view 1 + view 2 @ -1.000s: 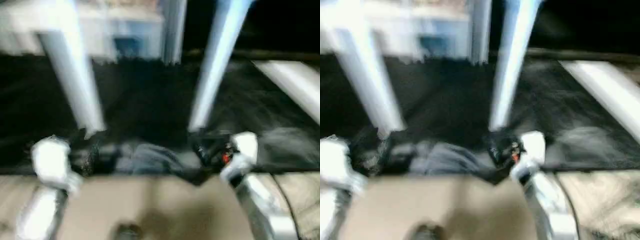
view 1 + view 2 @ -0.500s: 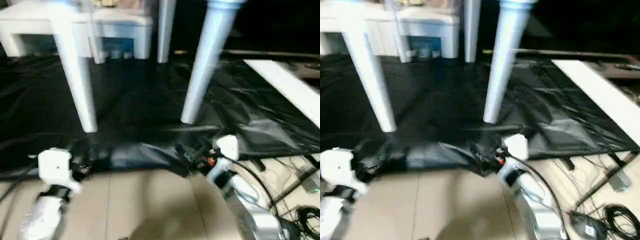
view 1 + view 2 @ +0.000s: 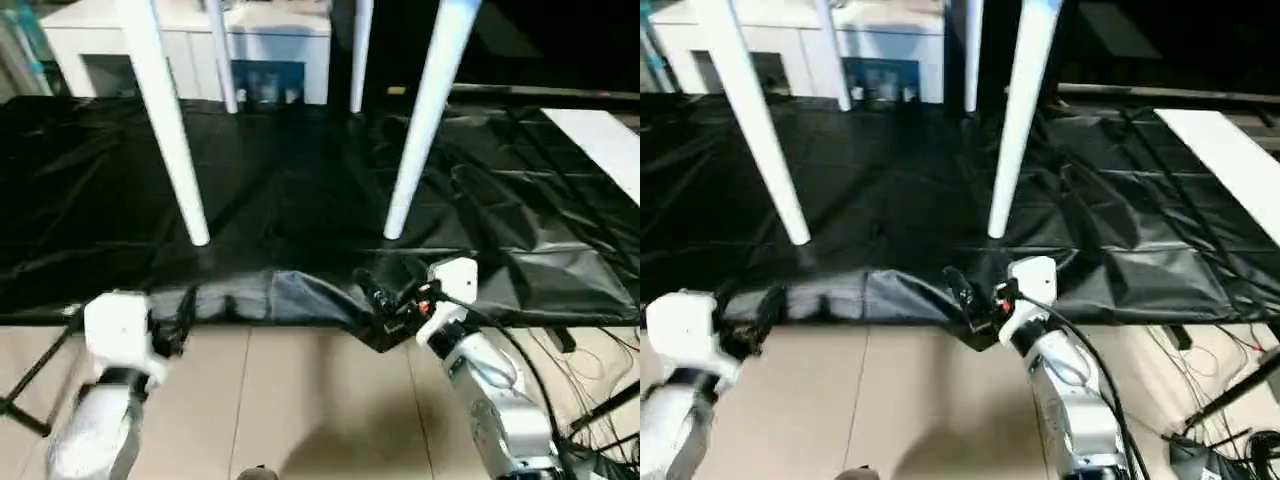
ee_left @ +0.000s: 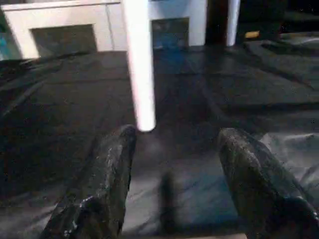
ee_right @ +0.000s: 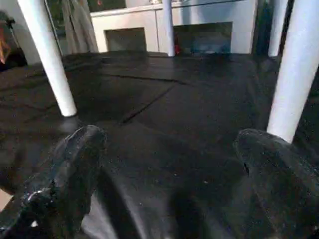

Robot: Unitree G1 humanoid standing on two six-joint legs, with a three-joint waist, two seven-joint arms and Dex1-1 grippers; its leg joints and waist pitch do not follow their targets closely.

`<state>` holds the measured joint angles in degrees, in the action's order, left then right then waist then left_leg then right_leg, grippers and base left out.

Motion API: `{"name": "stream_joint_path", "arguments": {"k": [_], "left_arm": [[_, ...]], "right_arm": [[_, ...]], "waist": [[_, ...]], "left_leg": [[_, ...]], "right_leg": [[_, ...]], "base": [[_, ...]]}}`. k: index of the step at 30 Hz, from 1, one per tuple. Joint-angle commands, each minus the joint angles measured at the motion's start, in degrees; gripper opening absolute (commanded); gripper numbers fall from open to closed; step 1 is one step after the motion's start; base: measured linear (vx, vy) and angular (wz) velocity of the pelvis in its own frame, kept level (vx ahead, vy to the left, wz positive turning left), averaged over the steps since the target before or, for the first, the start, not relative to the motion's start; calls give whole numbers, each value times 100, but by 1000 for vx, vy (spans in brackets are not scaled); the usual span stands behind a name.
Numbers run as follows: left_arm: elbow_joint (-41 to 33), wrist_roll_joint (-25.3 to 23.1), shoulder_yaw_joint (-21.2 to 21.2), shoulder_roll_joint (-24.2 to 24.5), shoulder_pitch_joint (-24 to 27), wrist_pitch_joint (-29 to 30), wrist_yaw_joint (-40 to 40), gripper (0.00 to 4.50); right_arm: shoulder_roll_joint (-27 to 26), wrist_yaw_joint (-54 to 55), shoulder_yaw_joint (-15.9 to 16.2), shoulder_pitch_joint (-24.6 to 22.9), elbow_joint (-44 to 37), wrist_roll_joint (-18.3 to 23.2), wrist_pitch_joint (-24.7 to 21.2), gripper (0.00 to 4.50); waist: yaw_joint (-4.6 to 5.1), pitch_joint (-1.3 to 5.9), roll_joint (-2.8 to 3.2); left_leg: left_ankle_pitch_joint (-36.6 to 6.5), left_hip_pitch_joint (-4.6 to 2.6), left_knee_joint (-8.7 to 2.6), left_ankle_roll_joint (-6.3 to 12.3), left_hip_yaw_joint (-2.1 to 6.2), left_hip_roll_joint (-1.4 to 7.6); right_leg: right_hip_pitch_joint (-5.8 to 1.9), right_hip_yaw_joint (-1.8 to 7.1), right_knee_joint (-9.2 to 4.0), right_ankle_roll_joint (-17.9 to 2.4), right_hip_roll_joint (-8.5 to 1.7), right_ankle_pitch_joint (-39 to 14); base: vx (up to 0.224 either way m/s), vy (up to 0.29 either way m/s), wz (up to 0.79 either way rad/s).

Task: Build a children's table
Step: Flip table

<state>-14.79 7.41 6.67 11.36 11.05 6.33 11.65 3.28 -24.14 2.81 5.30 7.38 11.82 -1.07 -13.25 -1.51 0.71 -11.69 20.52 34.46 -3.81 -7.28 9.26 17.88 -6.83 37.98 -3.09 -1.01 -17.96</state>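
The children's table stands on the black-sheeted work table; its white tapered legs run up out of the picture. The near left leg and near right leg rest on the sheet, with two far legs behind. My left gripper is open and holds nothing; it hangs at the work table's front edge, a little short of the near left leg. My right gripper is wide open and holds nothing, low at the front edge just before the near right leg.
A white cabinet stands behind the work table. A white board lies at the right. Cables trail on the tiled floor at the right, and a black stand foot shows at the left.
The whole picture has shifted and tilted, so the camera moved. Both grippers stay open at the work table's front edge, and the legs stand where they were.
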Motion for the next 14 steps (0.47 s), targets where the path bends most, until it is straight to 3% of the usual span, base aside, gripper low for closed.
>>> {"name": "stream_joint_path", "arguments": {"k": [1, 2, 3, 4, 5, 6, 7, 8, 10, 11, 14], "left_arm": [[204, 28, -166, 21, -165, -146, 167, 298], [272, 118, -211, -39, -267, -167, 243, 298], [297, 109, -241, -102, -367, -204, 204, 298], [305, 83, -261, -144, -434, -215, 165, 298], [305, 83, -261, -144, -434, -215, 165, 298], [298, 131, -299, -156, -506, -174, 234, 298], [307, 84, -323, -144, -524, -209, 233, 298], [341, -79, -398, -114, -578, -319, 206, 298], [376, -181, -418, -140, -613, -380, 120, 298], [396, -156, -414, -156, -632, -261, 106, 298], [530, -148, -427, -151, -667, -235, 135, 298]], "right_arm": [[-76, 205, -167, -16, 37, 116, 14, 450], [-104, 351, -234, -66, 4, 91, 7, 450], [-136, 416, -264, -152, -159, 116, -9, 450], [-161, 445, -288, -207, -272, 141, -18, 450], [-161, 445, -288, -207, -272, 141, -18, 450], [-171, 503, -308, -288, -417, 134, -47, 450], [-166, 518, -316, -315, -454, 126, -48, 450], [-148, 576, -354, -396, -546, 99, -46, 450], [-130, 665, -414, -450, -581, 79, -56, 450], [-112, 728, -453, -467, -594, 42, -38, 450], [-97, 838, -510, -518, -668, -41, 29, 450]], "waist": [[42, 202, 92], [80, 208, 131], [113, 211, 206], [152, 215, 150], [178, 212, 151], [207, 230, 240], [253, 209, 186], [279, 208, 246], [319, 203, 196], [357, 205, 230], [451, 202, 241]], "left_leg": [[-1225, -68, -462, 259, 271, 625], [-1203, -45, -475, 194, 265, 624], [-1327, -75, -494, 124, 273, 669], [-1421, -80, -510, 105, 266, 690], [-1381, -46, -524, 111, 262, 671], [-1287, -27, -489, 121, 244, 634], [-1290, -35, -490, 162, 222, 636], [-1276, -25, -488, 163, 226, 619], [-1225, -21, -481, 221, 200, 596], [-1167, -20, -469, 233, 185, 586], [-1077, 1, -455, 271, 174, 565]], "right_leg": [[-81, 610, -548, 209, -981, 1059], [-100, 588, -548, 125, -973, 897], [-62, 583, -554, 32, -952, 679], [-76, 591, -549, -83, -959, 649], [-104, 589, -536, -124, -961, 689], [-98, 593, -529, -168, -972, 767], [-85, 605, -565, -163, -960, 732], [-92, 600, -563, -165, -953, 707], [-101, 614, -600, -102, -944, 583], [-89, 611, -605, -132, -943, 479], [-91, 615, -632, -177, -928, 289]], "base": [[0, 0, 0], [0, 0, 0], [0, 0, 0], [0, 0, 0], [0, 0, 0], [0, 0, 0], [0, 0, 0], [0, 0, 0], [0, 0, 0], [0, 0, 0], [0, 0, 0]]}}
